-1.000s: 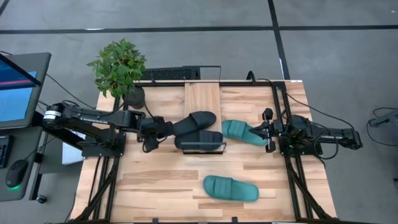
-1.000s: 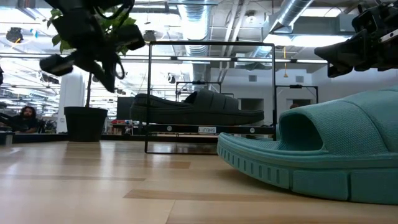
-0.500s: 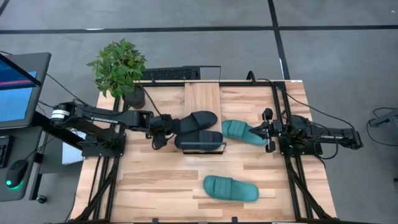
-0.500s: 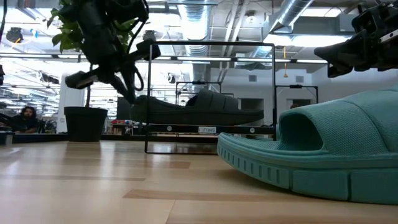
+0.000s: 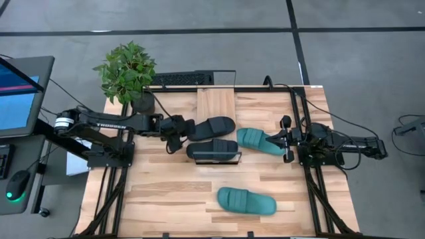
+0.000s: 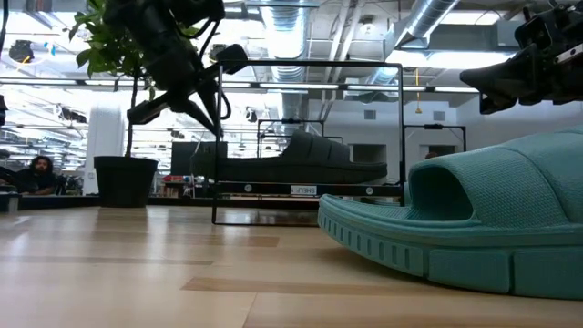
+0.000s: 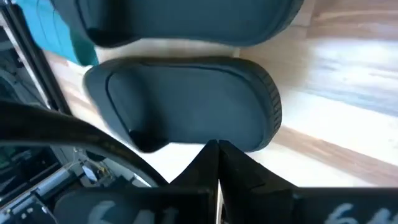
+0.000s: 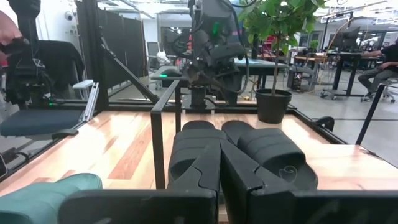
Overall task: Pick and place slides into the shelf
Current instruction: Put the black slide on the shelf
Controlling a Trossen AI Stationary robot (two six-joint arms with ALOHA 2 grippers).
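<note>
Top-down and side views of the wooden table [image 5: 166, 192] with four slides and the shelf [image 5: 216, 106], a narrow light plank that runs away from the table's middle toward its far edge, with black wire at its ends.

Two black slides lie side by side at the near end of the shelf, within its wire frame as far as the level view shows. The farther black slide [image 5: 211, 127] and the nearer black slide [image 5: 212, 149] both have their long axes across the table, roughly square to the plank.

Two teal slides lie outside the shelf: one teal slide [image 5: 260, 141] just beside the right arm, its long axis slanting across the table, and the other teal slide [image 5: 247, 200] alone near the front edge, lying crosswise.

The left gripper [image 5: 174, 131] is raised just off the left end of the farther black slide, fingers pressed together and holding nothing — the wrist view looks down at a slant on the black heel [image 7: 186, 102].

The right gripper [image 5: 287, 141] waits at the table's right side, fingers likewise pressed together and empty.

Deciding relation, as a judgement: the next slide to fetch is probably a teal one, and the slanting teal slide lies directly ahead of the right gripper — much nearer to it than to the left.
</note>
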